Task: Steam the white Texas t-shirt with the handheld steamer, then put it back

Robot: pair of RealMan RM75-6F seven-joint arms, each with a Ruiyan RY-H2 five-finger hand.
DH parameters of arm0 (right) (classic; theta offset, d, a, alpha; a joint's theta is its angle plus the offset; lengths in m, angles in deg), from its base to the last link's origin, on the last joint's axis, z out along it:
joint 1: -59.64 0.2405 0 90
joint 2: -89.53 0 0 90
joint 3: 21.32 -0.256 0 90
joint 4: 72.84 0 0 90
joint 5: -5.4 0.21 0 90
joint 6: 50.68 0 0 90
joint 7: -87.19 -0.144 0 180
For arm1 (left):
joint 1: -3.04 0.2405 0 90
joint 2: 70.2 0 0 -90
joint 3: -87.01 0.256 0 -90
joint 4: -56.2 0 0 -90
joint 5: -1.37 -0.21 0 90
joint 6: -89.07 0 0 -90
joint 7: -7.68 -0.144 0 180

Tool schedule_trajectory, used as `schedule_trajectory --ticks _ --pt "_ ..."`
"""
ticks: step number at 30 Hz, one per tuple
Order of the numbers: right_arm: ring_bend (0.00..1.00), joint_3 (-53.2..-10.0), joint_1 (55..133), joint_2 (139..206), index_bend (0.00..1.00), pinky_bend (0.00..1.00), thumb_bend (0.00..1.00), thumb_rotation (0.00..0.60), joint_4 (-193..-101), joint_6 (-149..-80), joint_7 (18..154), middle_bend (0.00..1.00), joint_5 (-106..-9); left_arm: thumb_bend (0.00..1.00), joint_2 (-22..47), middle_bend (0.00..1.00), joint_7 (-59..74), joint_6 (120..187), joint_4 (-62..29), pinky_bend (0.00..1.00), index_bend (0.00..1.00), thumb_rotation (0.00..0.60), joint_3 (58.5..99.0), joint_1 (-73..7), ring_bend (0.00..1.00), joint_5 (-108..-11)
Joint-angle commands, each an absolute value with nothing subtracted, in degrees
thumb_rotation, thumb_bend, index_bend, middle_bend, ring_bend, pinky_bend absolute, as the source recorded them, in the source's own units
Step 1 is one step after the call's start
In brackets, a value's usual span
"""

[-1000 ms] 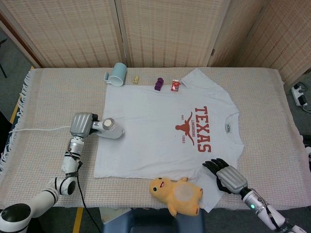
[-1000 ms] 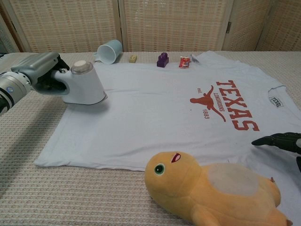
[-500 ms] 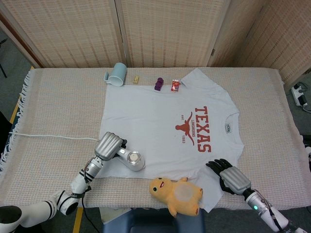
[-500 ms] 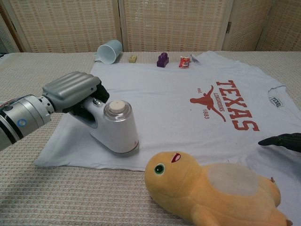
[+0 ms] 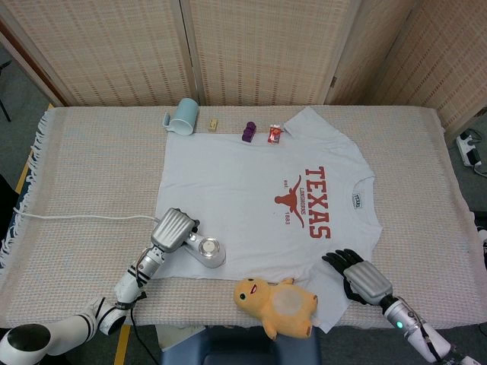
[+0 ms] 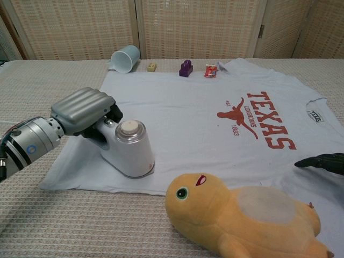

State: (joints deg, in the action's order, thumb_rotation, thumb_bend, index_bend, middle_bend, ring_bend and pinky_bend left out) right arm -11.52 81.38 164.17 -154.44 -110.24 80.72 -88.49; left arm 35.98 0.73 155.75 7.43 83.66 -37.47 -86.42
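The white Texas t-shirt (image 5: 251,205) (image 6: 193,118) lies flat across the table, red print toward the right. My left hand (image 5: 172,230) (image 6: 83,112) grips the handle of the white handheld steamer (image 5: 207,252) (image 6: 128,150), whose head presses on the shirt's near left hem. Its white cord (image 5: 84,217) trails left over the tablecloth. My right hand (image 5: 359,277) (image 6: 322,162) rests with fingers spread on the shirt's near right edge, holding nothing.
A yellow plush toy (image 5: 276,303) (image 6: 242,215) lies at the front edge, just right of the steamer. At the back stand a tipped light-blue mug (image 5: 182,115) (image 6: 124,57), a small beige block (image 5: 214,125), a purple brick (image 5: 249,132) (image 6: 186,68) and a red wrapper (image 5: 275,135).
The left hand carried the steamer from the shirt's left edge down to the near hem, toward the plush toy. Over the last half second it barely shifted. The right hand stayed put.
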Motion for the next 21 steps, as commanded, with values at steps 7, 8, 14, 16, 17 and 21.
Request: schedule_trajectory --ticks 7,8,14,16,17,21 --pt "0.0 -11.69 81.73 164.71 0.0 0.0 1.0 0.527 -153.97 -109.9 80.45 0.05 -88.68 0.42 35.2 1.0 7.04 155.73 17.13 0.8 0.96 0.6 82.36 -33.01 0.86 -82.17" --pt "0.0 -11.73 81.8 164.75 0.0 0.0 1.0 0.528 -153.99 -109.85 80.47 0.05 -88.71 0.42 35.17 1.0 7.69 155.49 18.04 0.8 0.96 0.6 82.09 -32.65 0.86 -81.64" --pt "0.0 -11.91 81.8 164.7 0.0 0.0 1.0 0.528 -154.35 -110.27 80.71 0.05 -88.79 0.42 33.96 1.0 13.1 154.53 20.76 0.8 0.96 0.6 78.66 -30.56 0.86 -77.21" --pt "0.0 -11.93 81.64 164.59 0.0 0.0 1.0 0.531 -154.42 -110.6 80.66 0.05 -88.77 0.42 32.76 1.0 15.38 154.9 19.37 0.8 0.96 0.6 76.86 -29.86 0.86 -75.48" --pt "0.0 -11.95 81.59 164.52 0.0 0.0 1.0 0.53 -154.45 -110.75 80.63 0.05 -88.76 0.42 32.12 1.0 16.12 155.05 18.57 0.8 0.96 0.6 76.21 -29.59 0.86 -74.87" --pt "0.0 -12.25 81.33 163.79 0.0 0.0 1.0 0.53 -154.83 -111.83 80.61 0.05 -88.79 0.42 29.74 1.0 15.83 154.77 16.6 0.8 0.96 0.6 74.44 -28.71 0.86 -72.73"
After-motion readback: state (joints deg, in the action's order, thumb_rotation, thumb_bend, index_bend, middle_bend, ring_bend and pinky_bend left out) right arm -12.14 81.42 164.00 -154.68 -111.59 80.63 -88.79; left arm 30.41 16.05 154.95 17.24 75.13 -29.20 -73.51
